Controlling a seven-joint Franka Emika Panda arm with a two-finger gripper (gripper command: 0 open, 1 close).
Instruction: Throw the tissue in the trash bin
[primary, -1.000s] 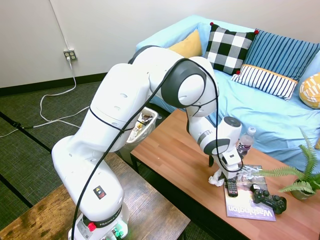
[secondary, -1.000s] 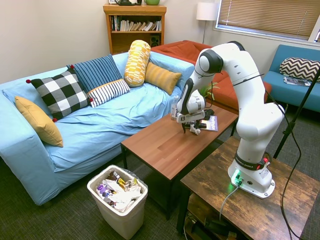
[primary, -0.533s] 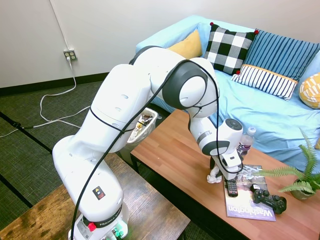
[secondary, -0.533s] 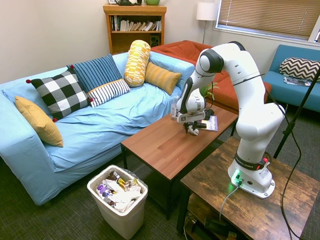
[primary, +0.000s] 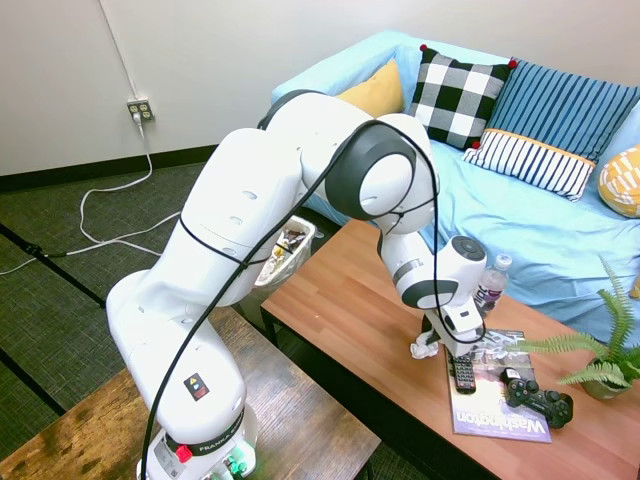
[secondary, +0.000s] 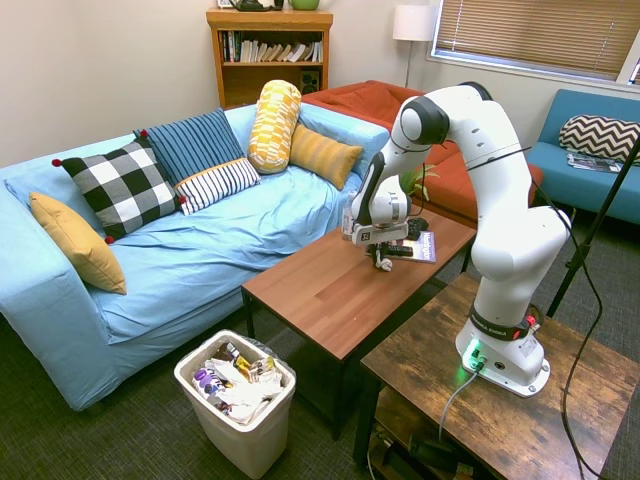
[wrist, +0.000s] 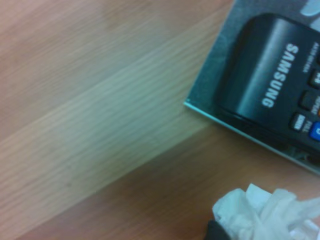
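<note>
Right now your gripper (primary: 437, 343) is pinching the tissue (primary: 424, 349), and the wad still rests on the coffee table (secondary: 330, 285), beside the corner of the magazine (primary: 493, 395). Take the magazine as your landmark: the black remote (primary: 463, 374) lies on it, the game controller (primary: 538, 396) sits at its far edge from the tissue, and the water bottle (primary: 489, 284) stands on the sofa side of it. In the wrist view the tissue (wrist: 265, 212) shows as a ragged white crumple near the magazine's corner, with the remote (wrist: 277, 80) lying on the cover.

Judge the tissue as nearly weightless, soft and loosely crumpled. It will crush under the fingers and not push back, so a firm pinch through the thick middle of the wad is safer than a hold on a loose flap, which could tear or slip free. From these views you cannot tell how much paper lies between the fingers; much of the wad seems to lie to one side, so expect it to sway as the arm swings.

The trash bin (secondary: 238, 435) stands on the floor well away from the magazine, past the table's opposite end, already holding mixed litter. Being so light, the tissue may drift as it falls, so release it low over the opening.
</note>
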